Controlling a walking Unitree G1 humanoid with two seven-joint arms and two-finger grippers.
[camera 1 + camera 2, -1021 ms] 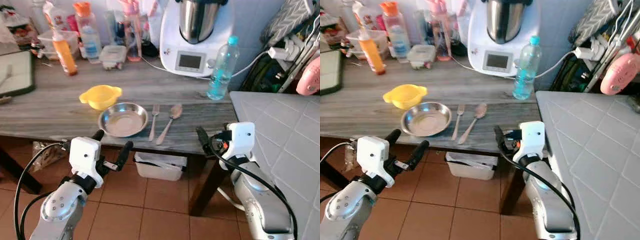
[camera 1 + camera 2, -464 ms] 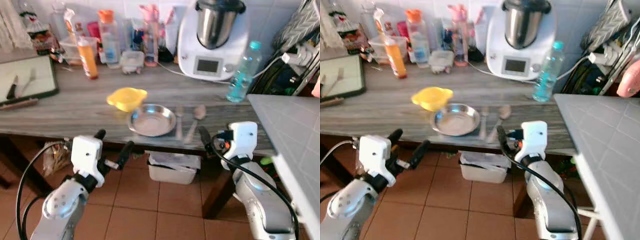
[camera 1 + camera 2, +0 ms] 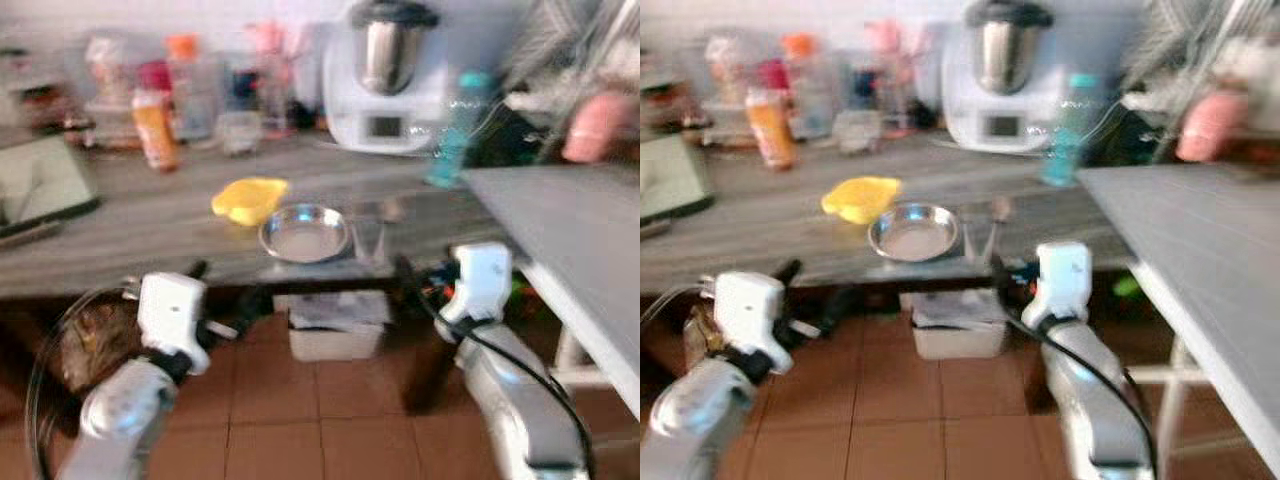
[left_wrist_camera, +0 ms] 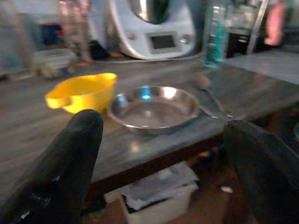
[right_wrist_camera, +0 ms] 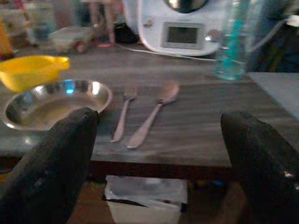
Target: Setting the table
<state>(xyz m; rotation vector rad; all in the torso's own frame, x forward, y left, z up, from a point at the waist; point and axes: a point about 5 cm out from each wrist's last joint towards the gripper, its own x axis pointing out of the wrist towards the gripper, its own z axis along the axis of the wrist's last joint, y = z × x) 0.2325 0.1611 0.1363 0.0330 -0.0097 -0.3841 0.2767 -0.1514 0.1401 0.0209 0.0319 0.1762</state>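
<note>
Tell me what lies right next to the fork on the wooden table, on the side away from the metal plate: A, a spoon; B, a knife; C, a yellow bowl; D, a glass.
A: in the right wrist view the spoon lies beside the fork, on the far side from the metal plate, while the yellow bowl sits behind the plate.

A long grey wood-grain table (image 3: 120,225) is standing on a terracotta tile floor (image 3: 330,430) against a pale wall, with a white bin (image 3: 335,325) sitting underneath, a pale grey tabletop (image 3: 560,215) jutting in on the right, and what is probably a white kitchen machine (image 5: 184,25) sitting at the back.
</note>
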